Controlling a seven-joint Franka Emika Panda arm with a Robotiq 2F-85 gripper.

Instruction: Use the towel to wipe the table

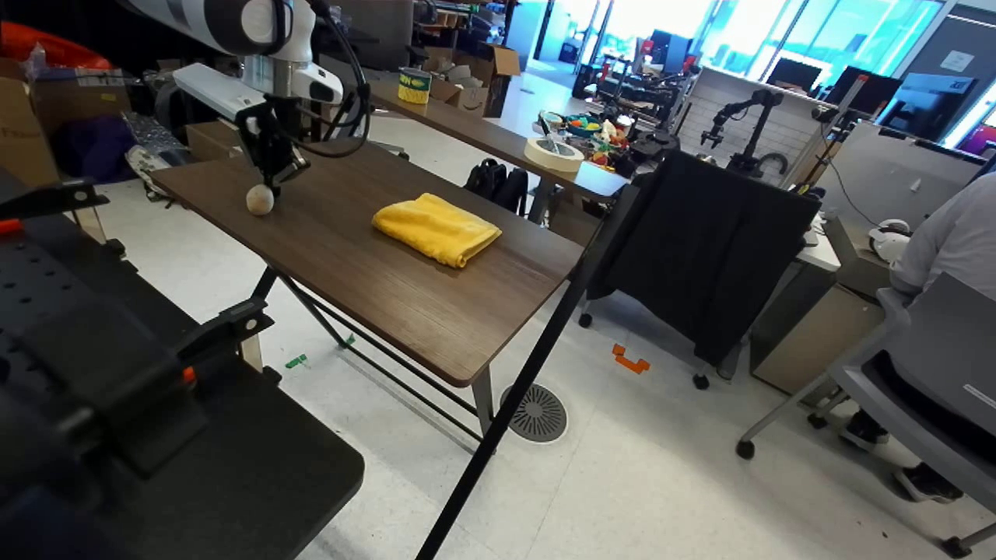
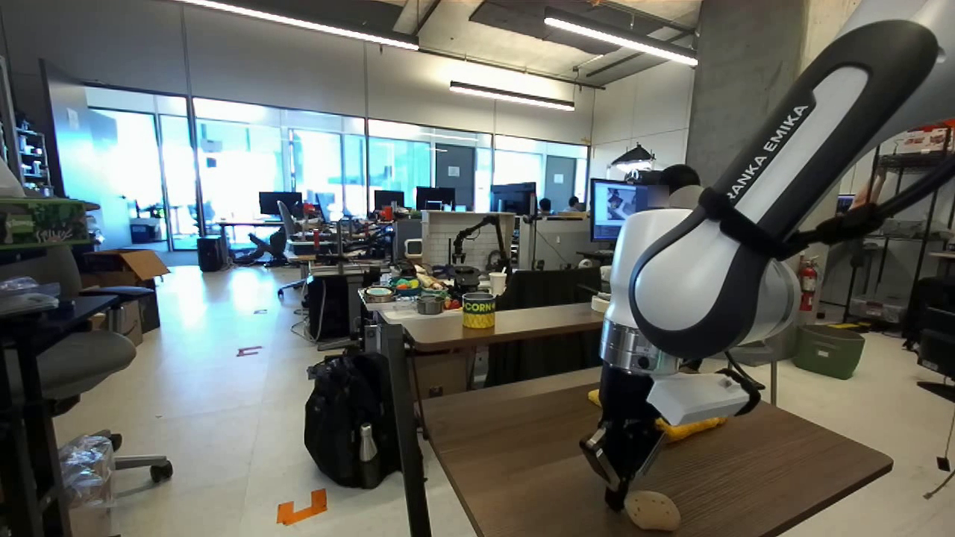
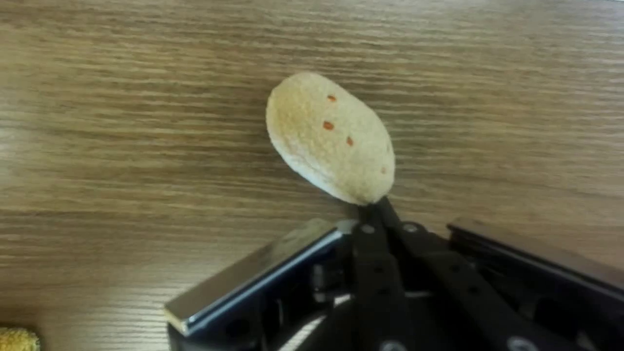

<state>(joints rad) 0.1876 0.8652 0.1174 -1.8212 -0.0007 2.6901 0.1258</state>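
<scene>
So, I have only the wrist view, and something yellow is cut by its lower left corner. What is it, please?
Observer: An exterior view shows the folded yellow towel lying on the brown table.
Operator: Thank you. And what is beyond this table?
Observer: Both exterior views show a second tabletop there, with a corn can on it.
Operator: Good. Is anyone in the room?
Observer: Yes, in an exterior view a person sits on a gray chair.

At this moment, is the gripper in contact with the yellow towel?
Apart. An exterior view shows a stretch of brown table between the closed gripper and the folded towel.
</scene>
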